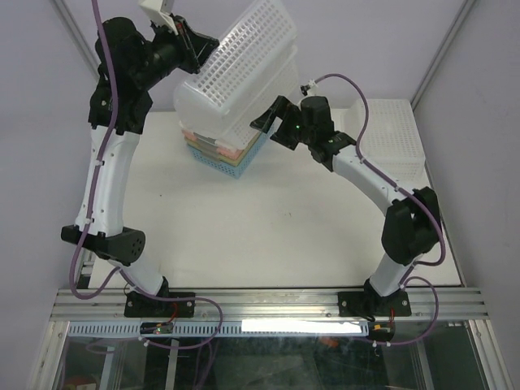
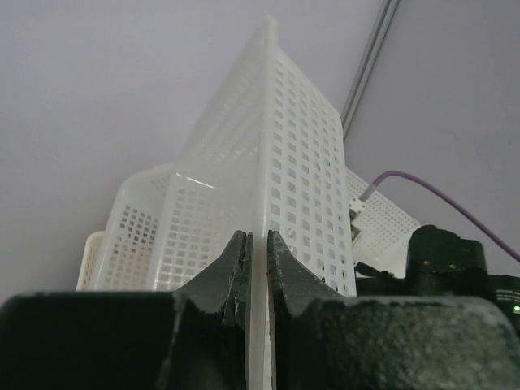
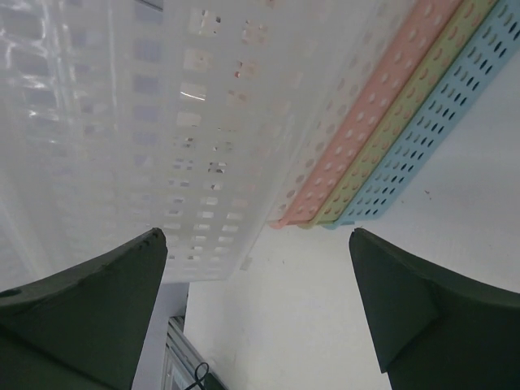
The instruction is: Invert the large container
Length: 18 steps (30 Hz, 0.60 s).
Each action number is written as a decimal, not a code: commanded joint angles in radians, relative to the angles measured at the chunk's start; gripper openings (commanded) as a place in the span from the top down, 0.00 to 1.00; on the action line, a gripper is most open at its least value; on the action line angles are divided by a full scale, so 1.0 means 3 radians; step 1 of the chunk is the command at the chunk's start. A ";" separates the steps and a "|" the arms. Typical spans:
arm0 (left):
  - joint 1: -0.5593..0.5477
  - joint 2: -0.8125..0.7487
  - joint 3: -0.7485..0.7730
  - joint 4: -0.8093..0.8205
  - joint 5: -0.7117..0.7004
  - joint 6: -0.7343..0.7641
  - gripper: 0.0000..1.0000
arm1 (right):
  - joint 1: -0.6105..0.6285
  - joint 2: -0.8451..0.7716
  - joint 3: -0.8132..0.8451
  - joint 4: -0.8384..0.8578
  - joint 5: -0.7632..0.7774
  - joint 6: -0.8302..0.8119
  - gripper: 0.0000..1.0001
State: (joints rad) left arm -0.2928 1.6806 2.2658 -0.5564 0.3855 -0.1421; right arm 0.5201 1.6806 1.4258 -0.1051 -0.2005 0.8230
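Aloft, large container, rim tight between left jaws; right jaws wide alongside.

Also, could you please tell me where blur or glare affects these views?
Top external: even and sharp, with a blown-out white strip at the bottom. Left wrist: the dark fingers blur near the lens; the large container is sharper. Right wrist: fingers soft, the container hazy with one small highlight.

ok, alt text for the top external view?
The left gripper, shut on its rim, holds a large white lattice container tipped steeply over a stack of pink, green and blue baskets on a white table. The right gripper hangs open beside the container's lower side.
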 commanded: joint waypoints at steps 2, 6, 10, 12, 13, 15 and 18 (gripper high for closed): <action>0.0030 -0.0337 0.0379 0.0316 0.0071 -0.0117 1.00 | 0.0048 0.0231 0.0458 0.0221 -0.0061 0.0117 0.01; 0.0025 -0.0491 0.0378 0.0360 0.0146 -0.0183 1.00 | 0.0061 0.0245 0.0550 0.0163 -0.0138 0.0103 0.01; 0.0030 -0.0621 0.0363 0.0411 0.0185 -0.0247 1.00 | 0.0058 -0.0067 0.0350 0.0123 -0.0053 0.0033 0.01; 0.0027 -0.0671 0.0360 0.0448 0.0182 -0.0292 1.00 | 0.0057 -0.0242 0.0228 0.0130 0.0000 -0.0003 0.01; 0.0029 -0.0690 0.0362 0.0464 0.0198 -0.0312 1.00 | 0.0056 -0.0333 0.0175 0.0123 0.0022 -0.0010 0.01; 0.0027 -0.0735 0.0346 0.0515 0.0239 -0.0368 1.00 | 0.0052 -0.0490 0.0055 0.0138 0.0064 0.0007 0.01; 0.0030 -0.0806 0.0292 0.0658 0.0341 -0.0481 1.00 | 0.0051 -0.0704 -0.0059 0.0156 0.0064 0.0021 0.01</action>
State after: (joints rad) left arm -0.2928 1.4960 2.3241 -0.5194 0.4507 -0.2199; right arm 0.5339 1.5993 1.4246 -0.1162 -0.2039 0.8387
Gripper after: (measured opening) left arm 0.064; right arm 0.991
